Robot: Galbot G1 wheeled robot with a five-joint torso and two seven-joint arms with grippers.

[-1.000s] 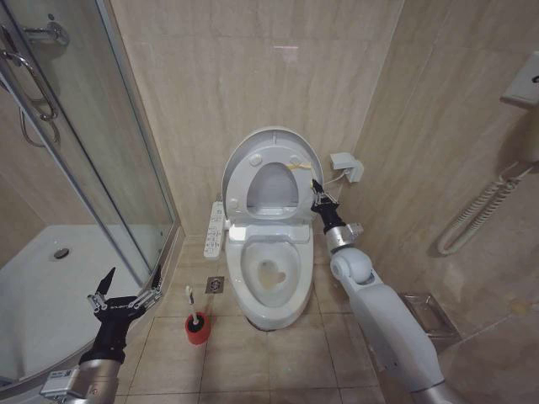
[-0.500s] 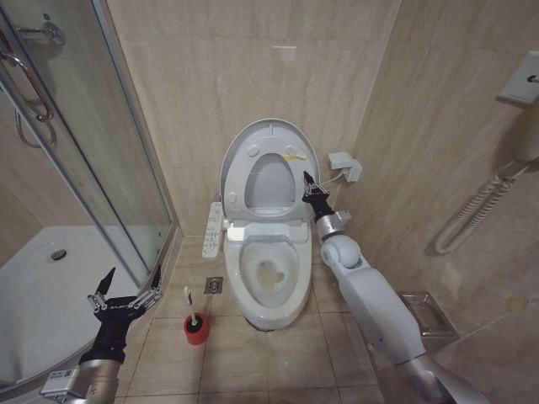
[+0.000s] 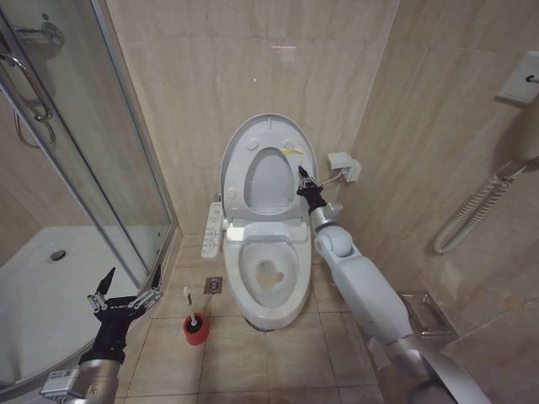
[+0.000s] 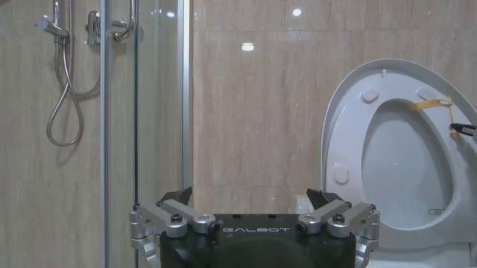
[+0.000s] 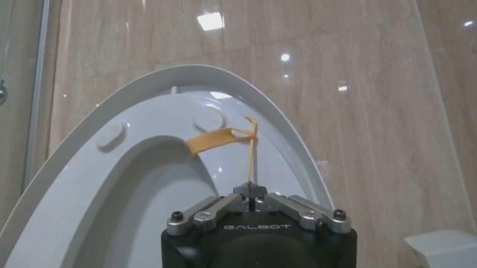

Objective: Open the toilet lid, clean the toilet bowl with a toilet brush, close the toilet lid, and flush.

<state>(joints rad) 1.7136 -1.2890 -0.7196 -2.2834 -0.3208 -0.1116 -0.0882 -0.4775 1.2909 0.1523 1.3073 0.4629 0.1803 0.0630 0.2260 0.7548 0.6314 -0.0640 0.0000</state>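
The toilet lid [image 3: 269, 181] stands raised against the back wall, and the white seat ring [image 3: 238, 178] is lifted in front of it. My right gripper [image 3: 301, 180] is at the ring's right edge, shut on the thin string of the yellow tag [image 5: 216, 138] fixed to the ring [image 5: 149, 120]. Below, the toilet bowl [image 3: 269, 273] lies uncovered. The toilet brush [image 3: 189, 301] stands in its red holder [image 3: 197, 330] on the floor left of the bowl. My left gripper [image 3: 126, 293] hangs open and empty low at the left, near the shower door.
A glass shower door [image 3: 101, 151] and its white tray [image 3: 42, 286] fill the left side. A long white button panel [image 3: 213, 229] sits beside the seat. A wall box [image 3: 344, 165] and a coiled cord [image 3: 472, 215] are on the right wall. A floor drain [image 3: 215, 285] lies beside the bowl.
My right gripper has moved up and to the left with the tag string, and the seat ring and lid have tipped further back toward the wall. The left arm has stayed still.
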